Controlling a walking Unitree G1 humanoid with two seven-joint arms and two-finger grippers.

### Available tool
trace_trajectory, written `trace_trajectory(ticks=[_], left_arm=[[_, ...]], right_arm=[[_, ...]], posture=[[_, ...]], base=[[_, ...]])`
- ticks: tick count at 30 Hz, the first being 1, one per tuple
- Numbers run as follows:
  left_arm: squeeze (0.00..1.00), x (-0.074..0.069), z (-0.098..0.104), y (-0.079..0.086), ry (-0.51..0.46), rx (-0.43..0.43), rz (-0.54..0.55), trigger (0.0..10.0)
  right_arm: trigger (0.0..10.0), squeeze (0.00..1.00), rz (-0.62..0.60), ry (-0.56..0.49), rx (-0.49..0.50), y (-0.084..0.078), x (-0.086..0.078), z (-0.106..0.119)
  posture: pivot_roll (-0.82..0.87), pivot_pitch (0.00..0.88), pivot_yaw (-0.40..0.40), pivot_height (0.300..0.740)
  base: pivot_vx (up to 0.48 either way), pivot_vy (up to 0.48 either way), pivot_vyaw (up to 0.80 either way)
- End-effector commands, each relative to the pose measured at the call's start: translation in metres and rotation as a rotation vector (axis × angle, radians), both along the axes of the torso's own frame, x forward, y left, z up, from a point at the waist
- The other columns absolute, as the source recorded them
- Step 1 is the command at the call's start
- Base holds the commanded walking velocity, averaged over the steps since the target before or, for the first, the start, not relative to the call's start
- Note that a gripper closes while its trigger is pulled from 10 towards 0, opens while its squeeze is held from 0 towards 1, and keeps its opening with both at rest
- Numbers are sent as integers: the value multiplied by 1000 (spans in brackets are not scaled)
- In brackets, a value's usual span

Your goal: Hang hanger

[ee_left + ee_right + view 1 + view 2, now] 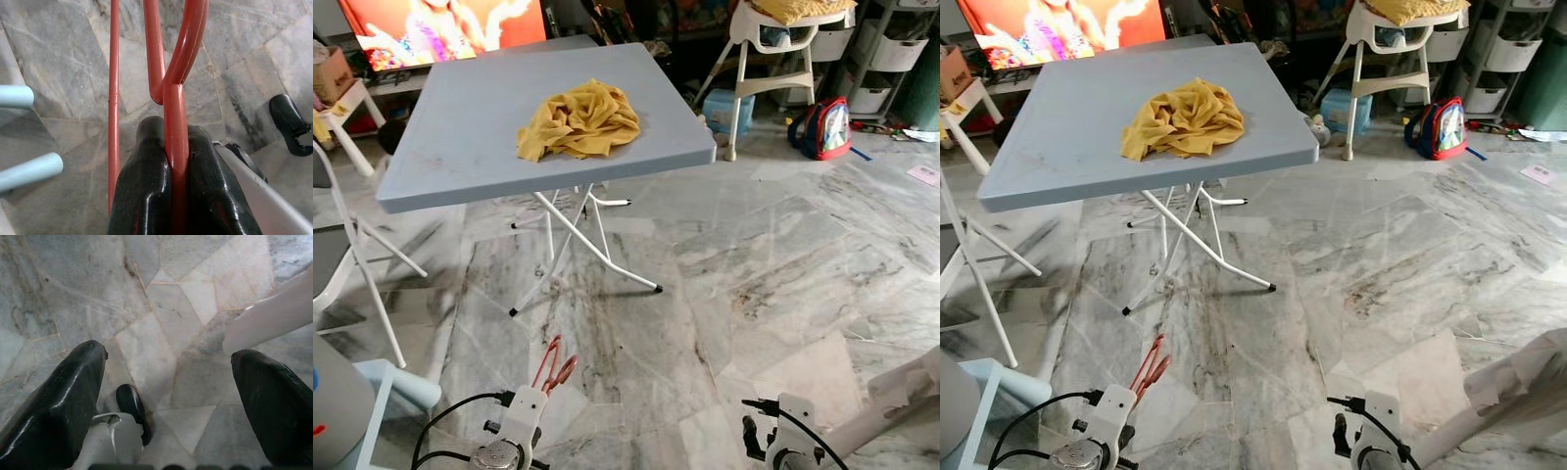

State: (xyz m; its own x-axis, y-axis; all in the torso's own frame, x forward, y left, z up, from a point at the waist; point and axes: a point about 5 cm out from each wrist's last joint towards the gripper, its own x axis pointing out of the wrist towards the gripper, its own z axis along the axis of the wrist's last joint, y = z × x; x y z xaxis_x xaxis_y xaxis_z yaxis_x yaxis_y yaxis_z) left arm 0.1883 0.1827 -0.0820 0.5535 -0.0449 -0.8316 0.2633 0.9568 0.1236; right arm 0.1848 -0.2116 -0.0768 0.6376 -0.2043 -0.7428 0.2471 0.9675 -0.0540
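A wide marble floor (754, 294) spreads ahead, bare between the robot and the far clutter. Left of centre stands the grey-blue folding counter (460, 137) on thin white crossed legs, its near edge well apart from both arms. A crumpled yellow cloth (579, 121) lies near the middle of its top, back from every edge. Beyond it glows a TV screen (440, 24); to the right stand a white high chair (773, 59) and a red-and-blue backpack (824, 127) on the floor. A white folding chair (352, 245) stands at the left, beside the counter's corner.

Low in the head views the left gripper (527, 429) points forward over the floor with the red hanger (554, 360) jutting from it — thin and small there. The left wrist view shows what the head views cannot: the 2 black fingers (146, 191) pressed together on 1 red bar of the hanger (175, 122), with another bar running free alongside.

The right wrist view shows the right gripper (166, 396) spread wide — nothing between its fingers, only floor below.
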Motion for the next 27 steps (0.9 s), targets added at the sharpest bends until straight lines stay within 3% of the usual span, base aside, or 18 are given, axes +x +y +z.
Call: trace_trajectory(ticks=[1,4,6,14,19,27], left_arm=[[0,-6,-2,9,23,23,24,10000],[0,-8,-3,9,30,19,35,10000],[0,-1,0,8,15,13,31,10000],[0,5,3,9,16,23,-2,10000],[0,2,2,10,22,29,-18,10000],[0,-2,0,10,39,40,-42,10000]], right_arm=[[10000,0,21,38,-4,-1,-5,-3],[10000,0,37,56,-16,-2,-8,-5],[10000,0,46,75,-25,-4,-13,-6],[10000,0,42,148,-51,-11,-33,-14],[10000,0,36,188,-64,-16,-47,-18],[10000,0,37,210,-70,-18,-52,-20]], posture=[[-148,45,37,740],[-145,44,36,740],[-146,42,40,740],[-148,50,55,740],[-150,50,63,740],[-157,48,66,740]], base=[[0,0,-800],[0,0,-800],[0,0,-800],[0,0,-800],[0,0,-800],[0,0,-800]])
